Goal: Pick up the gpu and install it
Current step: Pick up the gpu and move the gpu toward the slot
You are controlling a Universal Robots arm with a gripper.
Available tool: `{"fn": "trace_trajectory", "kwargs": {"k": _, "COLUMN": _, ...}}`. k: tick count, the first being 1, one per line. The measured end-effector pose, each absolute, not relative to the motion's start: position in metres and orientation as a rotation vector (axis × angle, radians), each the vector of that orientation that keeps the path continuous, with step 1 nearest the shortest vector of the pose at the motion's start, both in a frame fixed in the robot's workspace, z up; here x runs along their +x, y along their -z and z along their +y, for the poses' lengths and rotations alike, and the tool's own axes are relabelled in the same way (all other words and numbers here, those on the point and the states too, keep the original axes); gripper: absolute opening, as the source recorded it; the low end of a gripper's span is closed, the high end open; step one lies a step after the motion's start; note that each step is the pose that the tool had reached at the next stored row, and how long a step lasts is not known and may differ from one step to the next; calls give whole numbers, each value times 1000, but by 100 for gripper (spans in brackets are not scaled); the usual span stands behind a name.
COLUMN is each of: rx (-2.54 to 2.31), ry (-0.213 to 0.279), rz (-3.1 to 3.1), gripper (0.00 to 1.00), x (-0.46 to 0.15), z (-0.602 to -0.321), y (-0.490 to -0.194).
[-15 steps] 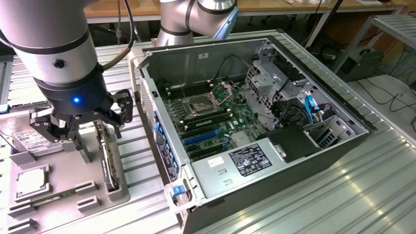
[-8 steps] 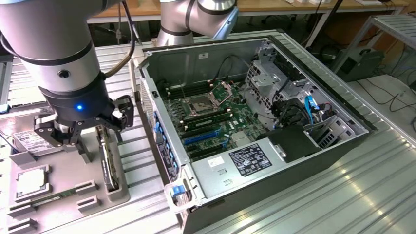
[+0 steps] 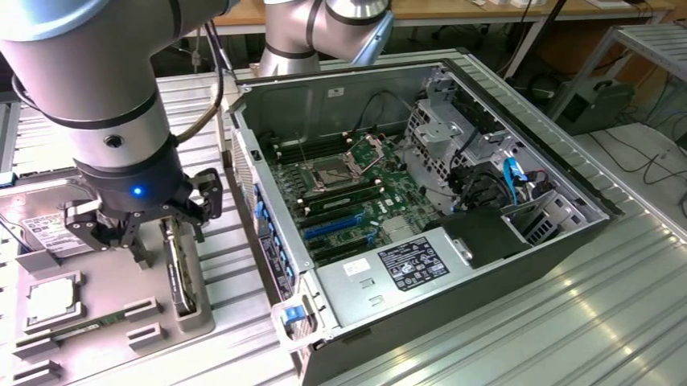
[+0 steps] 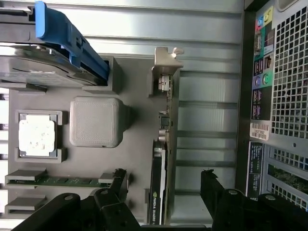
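Grey tray (image 3: 108, 318), exterior view's left: gpu (image 3: 180, 281) stands on edge in its slot. Jaws of the gripper (image 4: 163, 177) spread wide, straddling it, not gripping. Risk — uneven closing tilts it; a lift could clip the case (image 3: 451, 201) just beside.

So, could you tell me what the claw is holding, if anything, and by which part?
Nothing is held. The claw is open, straddling the gpu without touching it; the gpu stands on edge in its tray.
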State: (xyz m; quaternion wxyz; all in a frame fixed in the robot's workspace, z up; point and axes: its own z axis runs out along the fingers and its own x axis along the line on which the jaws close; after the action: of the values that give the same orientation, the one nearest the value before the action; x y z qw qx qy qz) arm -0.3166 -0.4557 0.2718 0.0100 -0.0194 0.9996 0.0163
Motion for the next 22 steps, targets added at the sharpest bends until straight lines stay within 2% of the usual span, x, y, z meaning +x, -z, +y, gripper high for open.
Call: {"fn": "trace_trajectory", "kwargs": {"k": 22, "rx": -61, "ry": -50, "rz": 3121, "gripper": 72, "x": -317, "z": -458, "y": -247}}
